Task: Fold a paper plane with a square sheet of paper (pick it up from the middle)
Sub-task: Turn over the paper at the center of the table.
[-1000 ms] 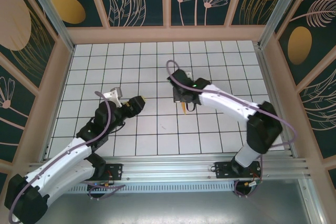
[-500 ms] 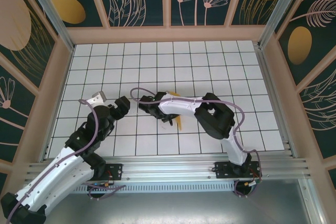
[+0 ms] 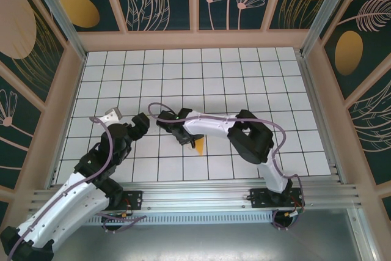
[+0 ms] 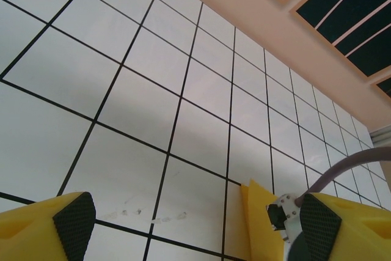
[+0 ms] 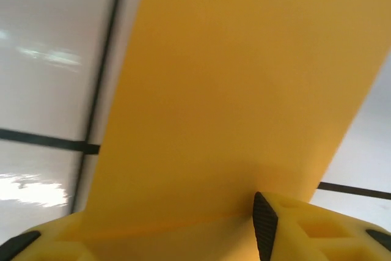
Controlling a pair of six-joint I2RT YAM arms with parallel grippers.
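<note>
The thin orange-yellow paper (image 3: 200, 145), folded down to a narrow pointed piece, lies near the middle of the white gridded table (image 3: 244, 77). It runs between the parted jaws of the right gripper (image 5: 140, 236), apparently not pinched. The left gripper (image 4: 195, 221) hangs wide open and empty well off to its left, and the folding looks largely done, though I cannot tell whether the wings are creased.

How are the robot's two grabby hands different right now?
The left gripper has spread fingers with bare tiles between them; the right gripper has the orange-yellow paper between its fingers. The left gripper hovers apart from the paper; the right gripper reaches across to it. Both have yellow fingers with black pads.
</note>
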